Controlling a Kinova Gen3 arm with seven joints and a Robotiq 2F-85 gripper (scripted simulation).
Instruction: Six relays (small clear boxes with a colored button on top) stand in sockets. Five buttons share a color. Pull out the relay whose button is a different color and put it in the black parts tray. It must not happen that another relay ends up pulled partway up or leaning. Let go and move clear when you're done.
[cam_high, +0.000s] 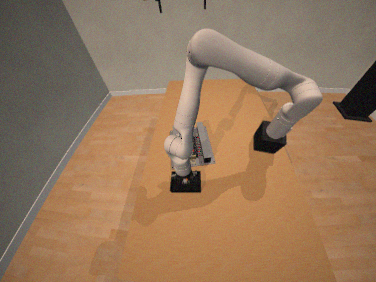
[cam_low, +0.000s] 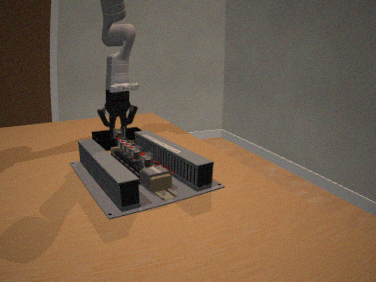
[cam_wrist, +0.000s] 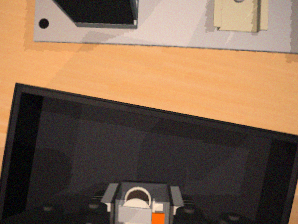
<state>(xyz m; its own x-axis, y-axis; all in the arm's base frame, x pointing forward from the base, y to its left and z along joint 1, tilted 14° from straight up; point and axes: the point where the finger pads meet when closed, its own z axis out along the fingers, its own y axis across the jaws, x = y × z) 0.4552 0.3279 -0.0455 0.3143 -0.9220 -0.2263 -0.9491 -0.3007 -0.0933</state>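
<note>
My gripper is shut on a relay, a small clear box with an orange mark showing in the wrist view. It hangs low over the black parts tray, which fills most of the wrist view and also shows in the top view and the exterior view. Several relays with red buttons stand in a row in sockets on the grey panel, in front of the tray.
Two long grey ribbed blocks flank the relay row on the panel. A beige part sits at the panel's near end. The arm's black base stands to the right in the top view.
</note>
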